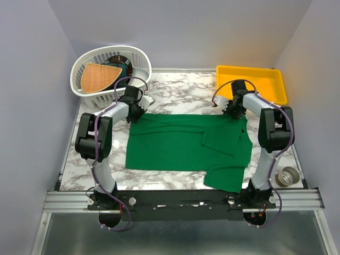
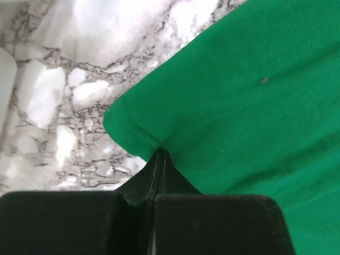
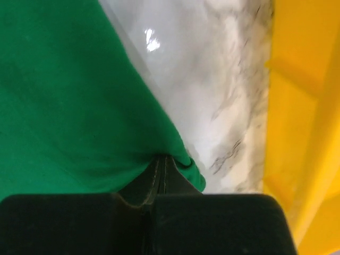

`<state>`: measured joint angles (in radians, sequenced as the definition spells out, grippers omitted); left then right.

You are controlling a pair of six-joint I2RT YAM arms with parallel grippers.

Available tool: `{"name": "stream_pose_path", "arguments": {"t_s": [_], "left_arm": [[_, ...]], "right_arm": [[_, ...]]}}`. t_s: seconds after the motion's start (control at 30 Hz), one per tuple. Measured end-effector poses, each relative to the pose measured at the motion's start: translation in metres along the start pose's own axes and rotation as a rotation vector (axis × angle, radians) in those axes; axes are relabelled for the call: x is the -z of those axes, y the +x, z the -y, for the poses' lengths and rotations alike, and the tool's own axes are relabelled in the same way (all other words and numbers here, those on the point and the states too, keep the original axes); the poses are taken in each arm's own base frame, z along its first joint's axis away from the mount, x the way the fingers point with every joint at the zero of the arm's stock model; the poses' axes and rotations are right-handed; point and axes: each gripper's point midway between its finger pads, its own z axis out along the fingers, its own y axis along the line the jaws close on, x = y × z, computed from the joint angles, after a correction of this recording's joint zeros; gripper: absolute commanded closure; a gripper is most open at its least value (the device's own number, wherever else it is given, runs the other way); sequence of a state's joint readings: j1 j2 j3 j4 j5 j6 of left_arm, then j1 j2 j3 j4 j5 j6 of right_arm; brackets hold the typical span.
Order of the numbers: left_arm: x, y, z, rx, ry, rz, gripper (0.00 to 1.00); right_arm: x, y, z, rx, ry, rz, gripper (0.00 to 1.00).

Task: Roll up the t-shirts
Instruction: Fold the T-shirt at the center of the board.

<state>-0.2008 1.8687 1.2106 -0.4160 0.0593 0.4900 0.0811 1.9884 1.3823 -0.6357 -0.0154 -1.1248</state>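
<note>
From above, we see the plain emerald-green short-sleeved t-shirt [image 1: 180, 146] spread across the white marble-patterned table [image 1: 175, 87], one flap folded over its right half. The left gripper [image 1: 137, 113] sits at its far left corner and the right gripper [image 1: 234, 112] at its far right corner. A white slotted plastic basket [image 1: 139, 58] and a yellow rectangular plastic tray [image 1: 249, 74] stand behind.

In the left wrist view, the black fingers [image 2: 139, 185] are pressed together on the hemmed corner – fabric bunches at their tips.

In the right wrist view, the jaws are likewise clamped on the shirt's edge, just beside the tray.
</note>
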Motion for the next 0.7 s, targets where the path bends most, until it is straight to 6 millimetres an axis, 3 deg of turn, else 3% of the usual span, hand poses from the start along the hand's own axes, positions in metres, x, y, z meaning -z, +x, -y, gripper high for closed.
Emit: {"name": "stream_pose_path", "arguments": {"t_s": [0.2,0.4,0.5,0.63,0.67,0.7], "left_arm": [[-0.005,-0.005,-0.014,-0.044,-0.051,-0.001,1.00],[-0.007,-0.012,-0.026,-0.043,-0.103,0.012,1.00],[-0.006,-0.015,-0.028,-0.037,-0.111,0.023,0.86],[0.015,-0.030,-0.024,-0.024,-0.098,0.072,0.67],[0.022,-0.035,-0.023,-0.022,-0.097,0.088,0.62],[0.036,-0.044,-0.021,-0.024,-0.097,0.120,0.59]], "right_arm": [[-0.008,-0.019,0.025,0.100,0.079,0.000,0.99],[-0.010,-0.025,0.049,0.109,0.165,-0.004,0.99],[-0.004,-0.028,0.052,0.079,0.182,0.013,0.99],[0.037,-0.042,0.054,0.011,0.212,0.099,0.89],[0.051,-0.046,0.055,0.000,0.225,0.124,0.87],[0.076,-0.052,0.057,-0.014,0.251,0.168,0.78]]}}
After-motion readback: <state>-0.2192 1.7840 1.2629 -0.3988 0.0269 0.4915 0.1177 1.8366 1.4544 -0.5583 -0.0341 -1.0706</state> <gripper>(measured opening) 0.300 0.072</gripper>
